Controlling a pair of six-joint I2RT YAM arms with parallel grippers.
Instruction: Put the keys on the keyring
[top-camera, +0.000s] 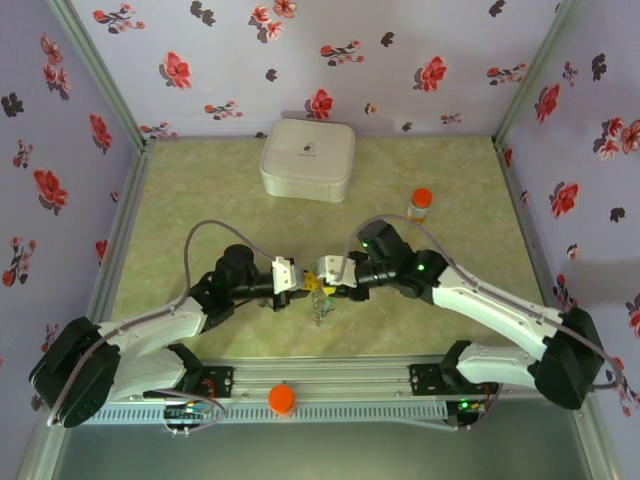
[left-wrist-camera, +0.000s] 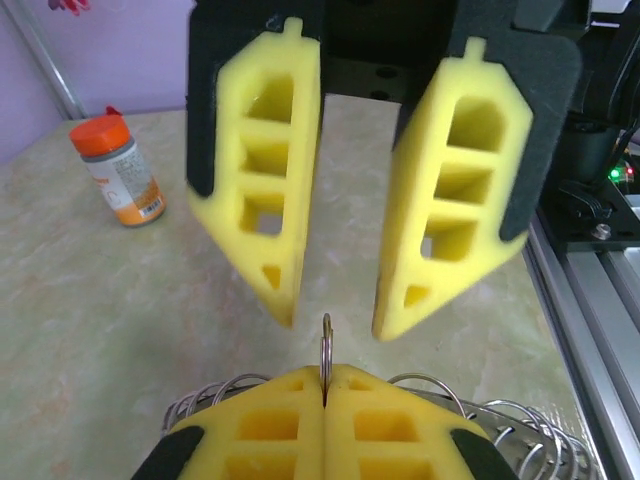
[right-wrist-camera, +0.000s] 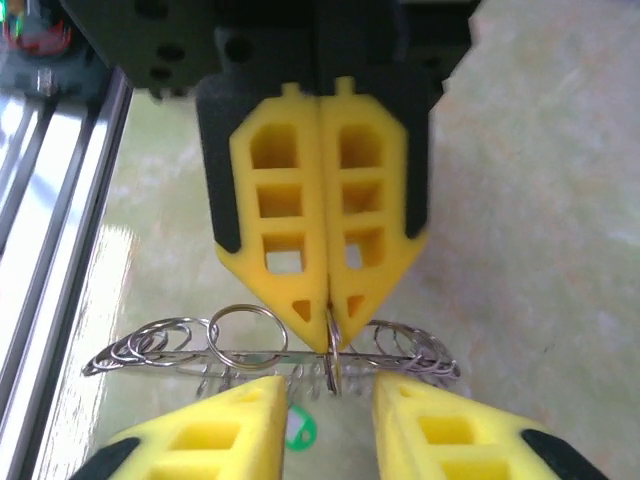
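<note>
The keyring (right-wrist-camera: 190, 352) hangs edge-on above the table, a thin metal band strung with several small wire loops (left-wrist-camera: 235, 385). My left gripper (left-wrist-camera: 325, 372) is shut on one small metal loop (left-wrist-camera: 325, 335) of it, and its closed yellow fingers (right-wrist-camera: 290, 220) face the right wrist camera. My right gripper (right-wrist-camera: 328, 390) stands open, with one fingertip on either side of that pinched loop and not touching it. In the left wrist view its open fingers (left-wrist-camera: 270, 180) sit just beyond the loop. A bright green key tab (right-wrist-camera: 300, 428) lies below. Both grippers, left (top-camera: 297, 282) and right (top-camera: 327, 279), meet mid-table, near the front.
An orange-capped bottle (top-camera: 419, 204) stands at the right back, also in the left wrist view (left-wrist-camera: 120, 170). A white rounded-square case (top-camera: 307, 159) sits at the back centre. The metal base rail (top-camera: 330, 385) with an orange knob (top-camera: 281, 399) runs along the near edge.
</note>
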